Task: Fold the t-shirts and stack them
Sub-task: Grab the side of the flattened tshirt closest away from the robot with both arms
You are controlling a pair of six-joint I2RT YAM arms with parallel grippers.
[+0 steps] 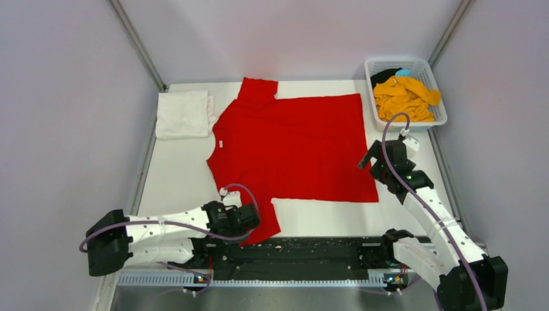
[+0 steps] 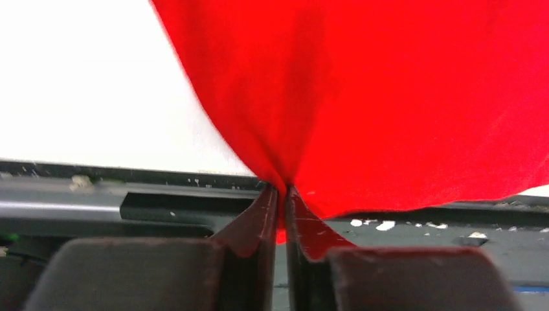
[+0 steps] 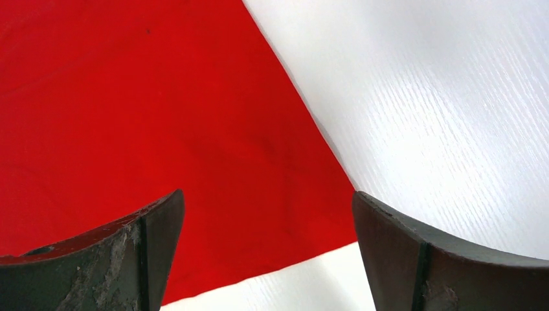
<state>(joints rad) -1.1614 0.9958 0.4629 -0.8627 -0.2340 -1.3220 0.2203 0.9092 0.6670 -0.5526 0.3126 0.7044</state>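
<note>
A bright red t-shirt [image 1: 298,142] lies spread flat across the table, collar to the left. My left gripper [image 1: 249,220] is at its near sleeve, and in the left wrist view its jaws [image 2: 283,191] are shut on a pinch of the red cloth [image 2: 388,97]. Over the shirt's right hem corner [image 3: 129,116] hovers my right gripper [image 1: 368,161], open, with nothing between its fingers [image 3: 268,201]. A folded white t-shirt [image 1: 183,114] rests at the back left. An orange-yellow t-shirt [image 1: 404,98] and a black one [image 1: 383,74] lie crumpled in the basket.
The white lattice basket [image 1: 440,116] stands at the back right corner, with a small blue item [image 1: 403,72] inside. A black rail [image 1: 311,253] runs along the near table edge between the arm bases. Grey walls close in the left, back and right sides.
</note>
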